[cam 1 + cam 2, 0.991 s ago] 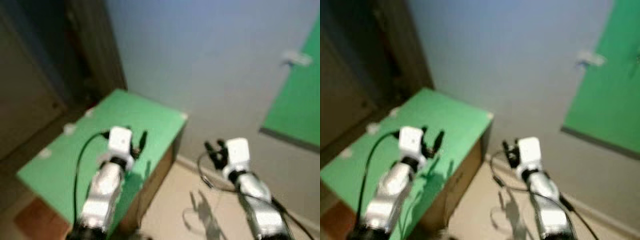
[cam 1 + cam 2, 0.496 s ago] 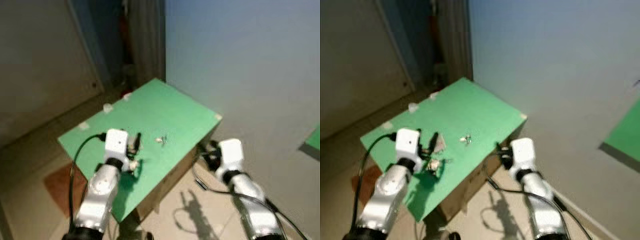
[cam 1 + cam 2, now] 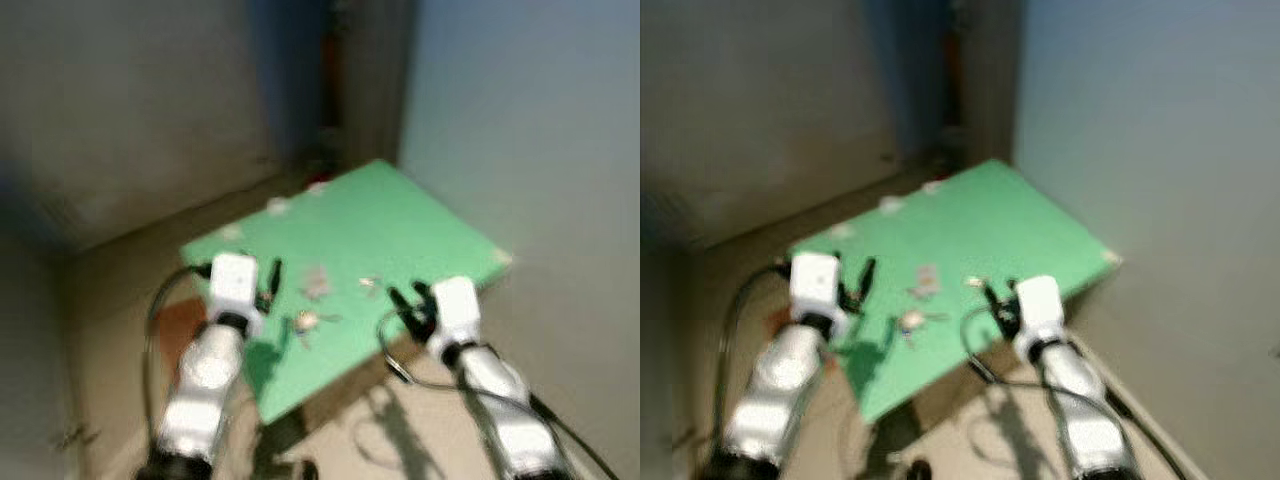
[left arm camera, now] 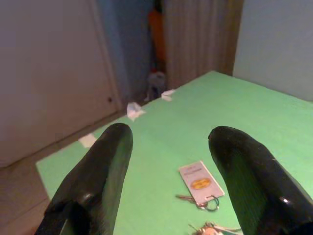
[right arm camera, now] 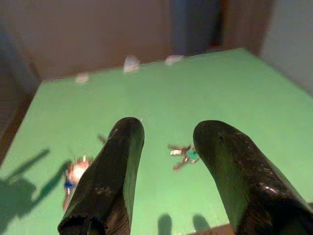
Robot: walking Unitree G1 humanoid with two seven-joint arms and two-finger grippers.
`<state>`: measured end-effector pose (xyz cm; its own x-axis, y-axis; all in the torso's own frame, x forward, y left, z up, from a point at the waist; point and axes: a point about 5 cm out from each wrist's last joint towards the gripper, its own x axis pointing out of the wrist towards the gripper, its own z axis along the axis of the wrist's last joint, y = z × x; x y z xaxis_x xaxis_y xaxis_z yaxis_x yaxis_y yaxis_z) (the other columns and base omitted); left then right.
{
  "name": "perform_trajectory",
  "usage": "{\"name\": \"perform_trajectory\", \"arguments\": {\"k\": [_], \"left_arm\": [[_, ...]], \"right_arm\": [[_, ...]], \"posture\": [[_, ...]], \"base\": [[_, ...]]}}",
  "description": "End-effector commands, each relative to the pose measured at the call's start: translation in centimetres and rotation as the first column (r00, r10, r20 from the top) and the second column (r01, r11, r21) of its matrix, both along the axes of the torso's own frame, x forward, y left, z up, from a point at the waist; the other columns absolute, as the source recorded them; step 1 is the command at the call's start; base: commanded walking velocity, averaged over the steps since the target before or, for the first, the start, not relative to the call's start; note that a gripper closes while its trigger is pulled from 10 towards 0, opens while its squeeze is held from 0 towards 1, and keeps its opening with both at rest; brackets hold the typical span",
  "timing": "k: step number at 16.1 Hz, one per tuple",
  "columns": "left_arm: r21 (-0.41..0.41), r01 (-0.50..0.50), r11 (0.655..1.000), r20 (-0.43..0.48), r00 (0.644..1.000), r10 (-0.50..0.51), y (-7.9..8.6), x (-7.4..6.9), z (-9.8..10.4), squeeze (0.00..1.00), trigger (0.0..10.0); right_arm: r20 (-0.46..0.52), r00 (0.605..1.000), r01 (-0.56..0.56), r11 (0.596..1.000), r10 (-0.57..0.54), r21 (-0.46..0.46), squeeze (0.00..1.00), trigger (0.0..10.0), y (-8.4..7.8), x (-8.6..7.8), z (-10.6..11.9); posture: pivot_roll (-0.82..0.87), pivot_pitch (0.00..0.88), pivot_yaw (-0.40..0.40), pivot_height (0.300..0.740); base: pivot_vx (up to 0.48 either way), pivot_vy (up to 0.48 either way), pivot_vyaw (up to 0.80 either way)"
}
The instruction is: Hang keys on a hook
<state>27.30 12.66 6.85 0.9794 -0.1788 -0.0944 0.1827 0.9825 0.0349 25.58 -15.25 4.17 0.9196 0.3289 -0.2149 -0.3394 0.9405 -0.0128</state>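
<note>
A low green table (image 3: 400,220) stands before me, and the head views are blurred. Three bunches of keys lie on it. One has a white tag (image 4: 200,181), one has a teal tag (image 5: 184,152), and one is orange and blue (image 5: 73,174). In the left eye view the white-tag keys (image 3: 316,283) are near the middle, the orange bunch (image 3: 305,321) nearer the front edge. My left gripper (image 4: 173,134) hovers open over the table's left part, short of the white tag. The right gripper (image 5: 169,129) is open above the front edge, with the teal keys just beyond its fingertips.
Small white paper scraps (image 4: 133,110) lie along the table's far edge. A dark gap with a curtain (image 4: 195,39) lies behind the table, a pale door (image 4: 49,73) to its left and a blue-grey wall (image 3: 540,130) to its right. A brown mat (image 3: 178,325) lies on the floor.
The whole view has swung, so the table now sits in the middle and the green board on the right wall is gone from view. Both arms keep the same outstretched pose.
</note>
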Motion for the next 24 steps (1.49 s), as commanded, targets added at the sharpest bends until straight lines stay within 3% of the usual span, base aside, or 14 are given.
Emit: {"name": "perform_trajectory", "arguments": {"k": [1, 5, 8, 10, 16, 20, 21, 24], "left_arm": [[0.022, -0.019, 1.000, 0.020, 1.000, 0.019, 0.7, 0.4, 0.5, 0.00, 10.0], [0.053, -0.025, 0.998, 0.014, 1.000, 0.024, 0.7, 0.6, 0.5, 0.00, 10.0], [0.170, 0.003, 0.985, -0.006, 1.000, -0.002, 0.1, 0.5, -0.1, 0.00, 10.0], [0.141, 0.048, 0.989, -0.019, 0.999, -0.045, -0.8, 0.3, -0.2, 0.00, 10.0], [0.074, 0.059, 0.996, -0.052, 0.997, -0.055, -1.3, 0.3, -0.4, 0.00, 10.0], [-0.057, 0.093, 0.994, -0.286, 0.952, -0.105, -2.6, 0.8, -2.6, 0.00, 10.0], [-0.051, 0.086, 0.995, -0.293, 0.951, -0.097, -2.6, 0.8, -2.8, 0.00, 10.0], [0.079, 0.147, 0.986, -0.286, 0.951, -0.119, -3.6, 0.8, -3.5, 0.00, 10.0]], "right_arm": [[0.010, 1.000, -0.010, 1.000, 0.010, 0.004, 0.00, 10.0, 0.5, 0.3, 0.3], [-0.016, 1.000, 0.014, 0.999, -0.013, 0.034, 0.00, 10.0, 0.5, 0.4, 0.0], [-0.020, 1.000, 0.020, 1.000, -0.019, 0.017, 0.00, 10.0, 0.3, 0.5, -0.1], [-0.022, 1.000, 0.016, 1.000, -0.016, 0.015, 0.00, 10.0, 0.3, 0.6, -0.2], [-0.022, 1.000, 0.003, 1.000, -0.003, 0.013, 0.00, 10.0, 0.6, 0.3, -0.3], [-0.034, 0.999, -0.007, 1.000, 0.006, -0.022, 0.00, 10.0, -0.6, -0.3, -0.3], [-0.034, 0.999, -0.006, 1.000, 0.005, -0.025, 0.00, 10.0, -0.8, -0.4, -0.3], [-0.021, 1.000, -0.024, 0.999, 0.023, -0.043, 0.00, 10.0, -2.3, -1.2, 1.0]], "posture": [[-0.19, 0.064, 0.081, 0.740], [-0.19, 0.066, 0.079, 0.740], [-0.18, 0.067, 0.077, 0.740], [-0.18, 0.067, 0.077, 0.740], [-0.19, 0.052, 0.080, 0.740], [-0.21, 0.063, 0.051, 0.740], [-0.21, 0.065, 0.049, 0.740], [-0.26, 0.124, 0.010, 0.740]], "base": [[0.480, 0.000, 0.62], [0.437, -0.121, 0.31], [0.246, -0.196, 0.00], [0.000, 0.000, 0.00], [0.000, 0.000, 0.00], [0.000, 0.000, 0.00], [0.000, 0.000, 0.00], [0.000, 0.000, 0.00]]}}
